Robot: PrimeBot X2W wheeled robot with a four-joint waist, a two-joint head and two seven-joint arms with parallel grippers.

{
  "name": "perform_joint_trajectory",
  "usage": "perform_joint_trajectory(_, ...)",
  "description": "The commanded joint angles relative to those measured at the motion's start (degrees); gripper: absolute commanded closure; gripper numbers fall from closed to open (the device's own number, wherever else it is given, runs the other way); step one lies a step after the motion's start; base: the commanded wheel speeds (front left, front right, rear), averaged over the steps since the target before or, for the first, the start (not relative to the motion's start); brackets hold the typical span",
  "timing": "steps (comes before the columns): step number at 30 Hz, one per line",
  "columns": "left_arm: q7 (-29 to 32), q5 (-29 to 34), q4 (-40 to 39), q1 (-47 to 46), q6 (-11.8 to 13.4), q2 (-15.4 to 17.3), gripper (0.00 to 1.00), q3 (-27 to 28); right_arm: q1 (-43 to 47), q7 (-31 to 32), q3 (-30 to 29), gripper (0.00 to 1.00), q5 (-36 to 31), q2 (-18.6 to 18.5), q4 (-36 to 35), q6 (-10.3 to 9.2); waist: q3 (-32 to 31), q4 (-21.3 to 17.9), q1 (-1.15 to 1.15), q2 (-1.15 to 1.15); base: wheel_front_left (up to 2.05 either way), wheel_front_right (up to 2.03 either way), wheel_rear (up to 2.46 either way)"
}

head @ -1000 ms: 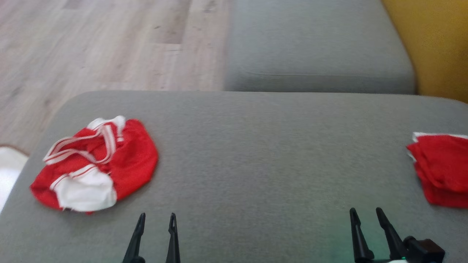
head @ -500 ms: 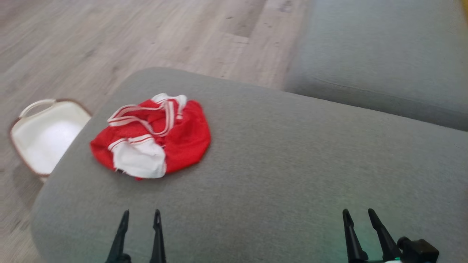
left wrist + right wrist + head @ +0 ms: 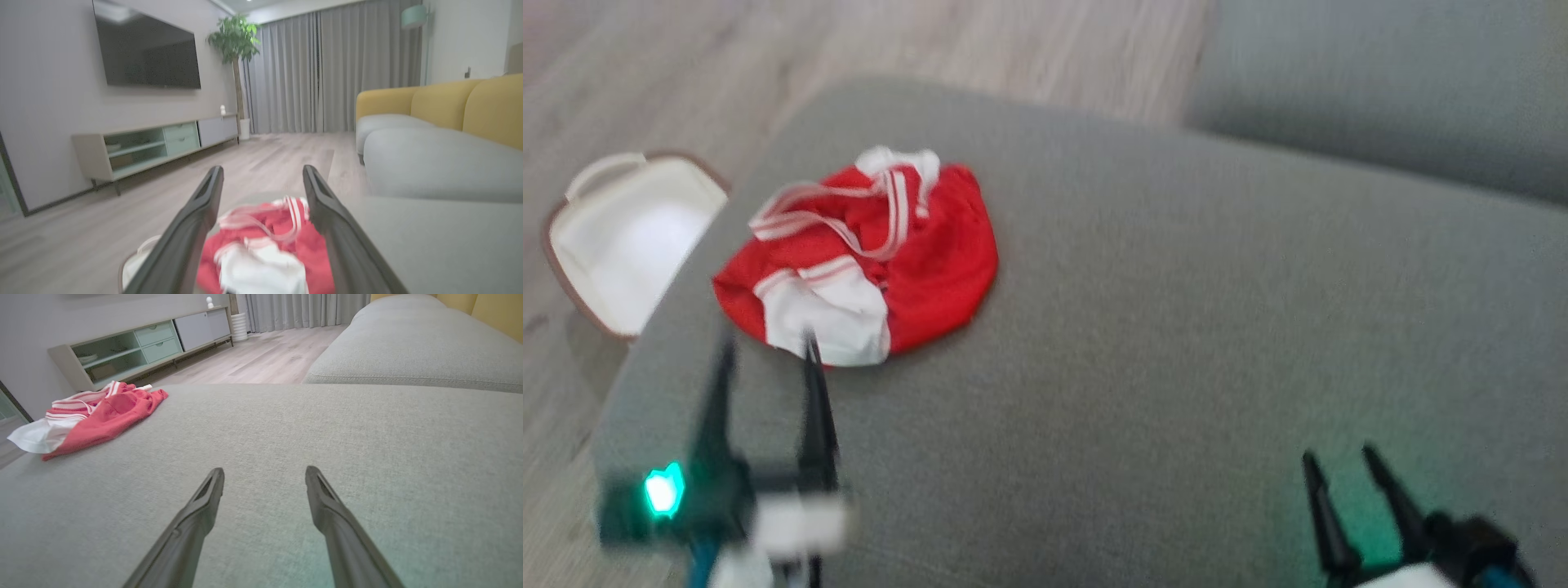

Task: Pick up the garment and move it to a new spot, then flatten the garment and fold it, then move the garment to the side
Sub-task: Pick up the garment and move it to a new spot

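Step in hand, by judgement: the first pick-up, not yet made. The crumpled red-and-white garment (image 3: 866, 253) lies near the left end of the grey sofa cushion (image 3: 1176, 327). The left tool (image 3: 766, 351) stands just short of its near white edge, jaws wide apart and empty, while the right tool (image 3: 1339, 469) rests well apart, likewise wide open and empty. The next move calls for the left tool to advance over the heap, descend onto a raised fold and close on it.
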Motion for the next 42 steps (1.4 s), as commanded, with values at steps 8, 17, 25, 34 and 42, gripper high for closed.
perform_joint_trajectory(8,-0.16,0.13,4.23,-31.16,-5.00,5.18,0.00,3.76,-9.20,-0.70,0.84,0.00,-1.39,-9.28,-4.83,-0.05,17.24,-2.49,0.00,0.00,0.00,0.00,0.00)
perform_joint_trajectory(17,11.99,-3.31,33.19,-58.83,-11.88,8.23,0.00,2.14,-12.99,0.26,0.03,0.00,-1.32,-15.12,-10.53,-0.05,27.58,-5.88,0.00,0.00,0.00,0.00,0.00)
perform_joint_trajectory(25,20.70,-5.97,54.85,-66.97,-12.69,9.97,0.00,2.01,-14.06,1.80,-0.48,0.00,-1.38,-16.02,-15.05,-0.05,32.55,-8.70,0.00,0.00,0.00,0.00,0.00)
perform_joint_trajectory(34,11.16,-4.66,61.80,-69.88,-11.47,11.66,1.00,0.52,-15.94,0.92,0.39,0.00,-1.41,-14.21,-13.30,-0.05,31.12,-10.33,0.00,0.00,0.00,0.00,0.00)
perform_joint_trajectory(42,3.97,-2.81,60.42,-75.33,-12.97,11.20,1.00,-3.18,-16.76,-0.47,3.29,0.00,-0.40,-10.14,-8.04,-0.05,20.84,-13.75,0.00,0.00,0.00,0.00,0.00)
